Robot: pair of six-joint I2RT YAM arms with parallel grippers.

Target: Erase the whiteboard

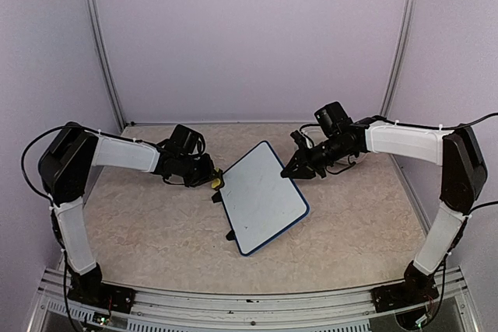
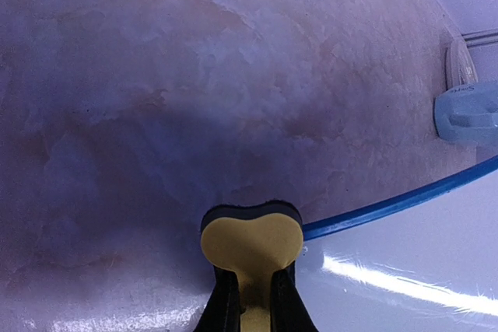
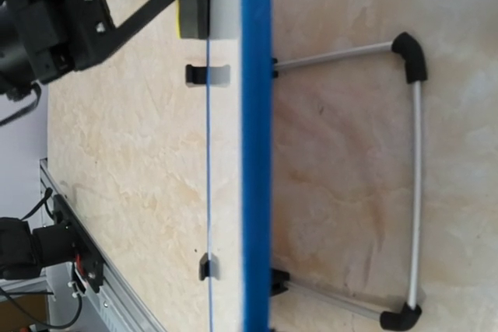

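Left gripper (image 1: 208,180) clamps yellow eraser (image 2: 250,240) against whiteboard (image 1: 261,196) left edge, frame centre; right gripper (image 1: 290,169) closed, tips at the board's upper-right rim.

whiteboard (image 1: 263,196): glossy, smooth | table (image 1: 156,231): matt, marbled | eraser (image 2: 250,242): yellow foam | stand (image 3: 416,192): bare metal rod

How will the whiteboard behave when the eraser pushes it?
Likely stiff: the whiteboard looks flat, its rim straight. Probably light and apt to slide or tip: but for the right gripper's hold on its rim, it rests only on small black feet and a thin wire stand. The glossy face probably lets the eraser glide.
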